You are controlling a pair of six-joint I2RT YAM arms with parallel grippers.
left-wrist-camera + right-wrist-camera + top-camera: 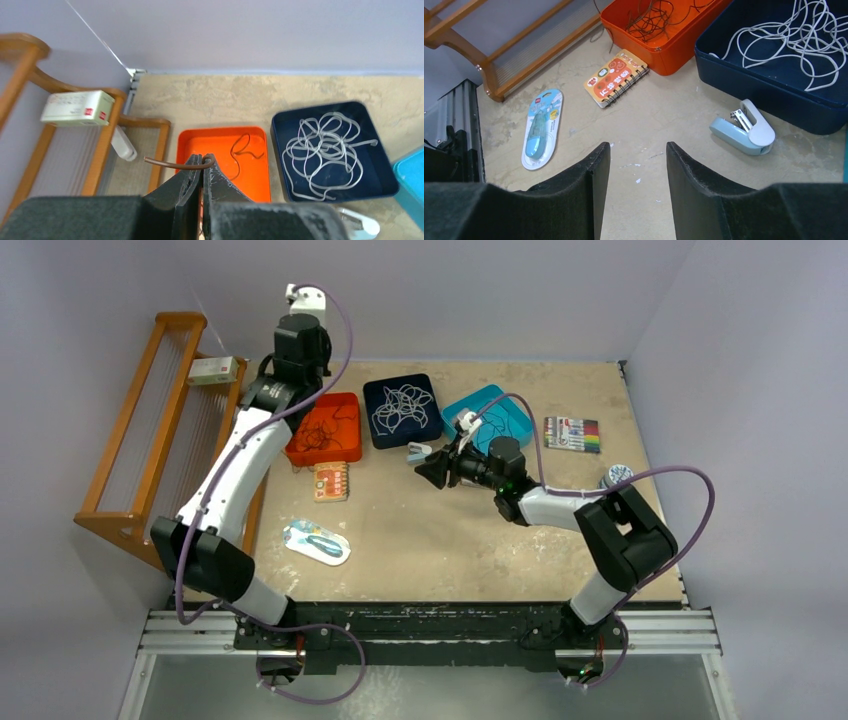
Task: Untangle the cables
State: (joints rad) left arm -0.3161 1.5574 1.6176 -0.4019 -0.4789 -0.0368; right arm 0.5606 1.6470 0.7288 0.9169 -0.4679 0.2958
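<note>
Dark brown cables lie bunched in an orange tray. White-grey cables are coiled in a navy tray. In the left wrist view my left gripper is shut on a dark brown cable, high above the orange tray. The cable's free end curls out to the left of the tips. My right gripper is open and empty over bare table, just in front of the navy tray; in the top view the right gripper sits mid-table.
A light blue stapler lies beside the navy tray. An orange notebook and a blister pack lie at front left. A teal tray, a marker set and a tape roll are on the right. A wooden rack stands on the left.
</note>
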